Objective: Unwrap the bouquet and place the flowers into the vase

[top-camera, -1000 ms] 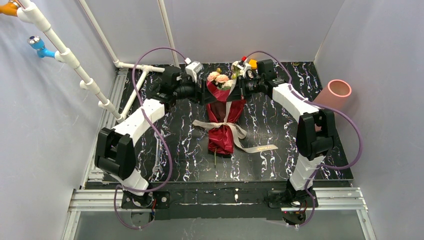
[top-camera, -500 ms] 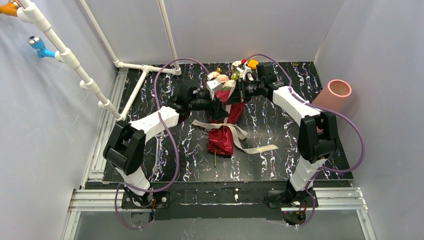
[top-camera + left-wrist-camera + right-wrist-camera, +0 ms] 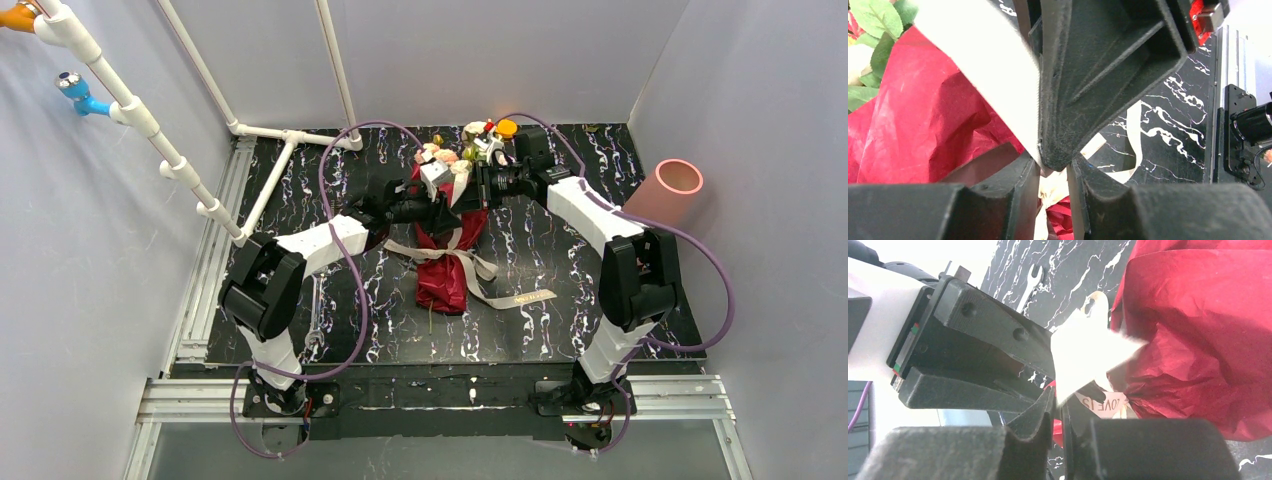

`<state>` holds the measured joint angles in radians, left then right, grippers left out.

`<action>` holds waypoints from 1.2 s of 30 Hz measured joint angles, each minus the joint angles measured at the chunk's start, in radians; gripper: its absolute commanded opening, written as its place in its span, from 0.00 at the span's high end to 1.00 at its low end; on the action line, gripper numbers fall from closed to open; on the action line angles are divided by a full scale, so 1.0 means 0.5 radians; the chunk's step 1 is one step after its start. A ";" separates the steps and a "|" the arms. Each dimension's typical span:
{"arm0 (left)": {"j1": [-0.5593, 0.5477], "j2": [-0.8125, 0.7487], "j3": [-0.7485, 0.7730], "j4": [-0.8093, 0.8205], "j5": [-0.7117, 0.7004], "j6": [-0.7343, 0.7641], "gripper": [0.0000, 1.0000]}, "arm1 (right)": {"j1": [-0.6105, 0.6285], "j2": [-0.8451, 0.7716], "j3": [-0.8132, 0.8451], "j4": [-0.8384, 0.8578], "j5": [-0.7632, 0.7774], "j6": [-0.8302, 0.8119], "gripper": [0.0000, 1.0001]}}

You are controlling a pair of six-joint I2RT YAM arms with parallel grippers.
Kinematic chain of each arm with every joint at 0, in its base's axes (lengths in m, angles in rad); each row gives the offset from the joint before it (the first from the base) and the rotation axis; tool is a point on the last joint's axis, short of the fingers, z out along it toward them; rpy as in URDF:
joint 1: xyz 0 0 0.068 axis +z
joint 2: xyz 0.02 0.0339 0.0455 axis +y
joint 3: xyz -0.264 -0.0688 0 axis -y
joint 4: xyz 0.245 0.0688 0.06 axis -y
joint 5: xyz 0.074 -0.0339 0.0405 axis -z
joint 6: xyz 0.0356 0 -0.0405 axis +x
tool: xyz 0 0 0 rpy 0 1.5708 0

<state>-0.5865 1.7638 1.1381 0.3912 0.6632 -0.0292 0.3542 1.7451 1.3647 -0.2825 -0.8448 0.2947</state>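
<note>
The bouquet [image 3: 445,280] lies mid-table in dark red paper [image 3: 1198,330], with the flowers [image 3: 440,155] at its far end. A beige ribbon [image 3: 455,258] is tied round it. Both grippers meet over its upper part. My left gripper [image 3: 443,200] [image 3: 1054,162] is closing on a lifted ribbon strip [image 3: 993,65], with the right gripper's fingertip [image 3: 1063,150] at the mouth of its jaws. My right gripper [image 3: 468,188] [image 3: 1060,397] is open by a narrow slit, with the ribbon end [image 3: 1088,355] at its tips. The salmon-pink vase [image 3: 668,188] stands apart at the right wall.
White pipes [image 3: 130,110] run along the left wall and the back left corner. A wrench [image 3: 317,320] [image 3: 1029,282] lies on the table beside the left arm. A small orange object [image 3: 506,127] sits behind the flowers. A loose ribbon tail [image 3: 520,297] trails right.
My left arm swung right from beside the flowers to over the wrapping, and its jaws narrowed towards the ribbon strip. My right gripper's jaws parted a little and stayed in place.
</note>
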 measured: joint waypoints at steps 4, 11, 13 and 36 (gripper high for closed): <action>-0.002 0.000 -0.035 0.030 -0.011 -0.036 0.89 | -0.017 -0.002 0.001 0.001 -0.008 0.013 0.77; -0.006 0.000 -0.061 0.034 -0.011 -0.069 1.00 | -0.064 -0.002 0.036 -0.014 -0.029 0.029 0.55; -0.008 0.000 -0.061 0.040 -0.014 -0.076 1.00 | -0.082 -0.001 0.064 -0.022 -0.033 0.021 0.47; -0.013 -0.109 -0.222 0.036 -0.055 0.113 1.00 | 0.134 0.548 0.225 0.060 0.121 0.044 0.92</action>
<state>-0.5930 1.7092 1.0271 0.4091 0.6357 0.0273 0.4213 2.0190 1.4773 -0.2523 -0.7845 0.3168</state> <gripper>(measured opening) 0.009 0.095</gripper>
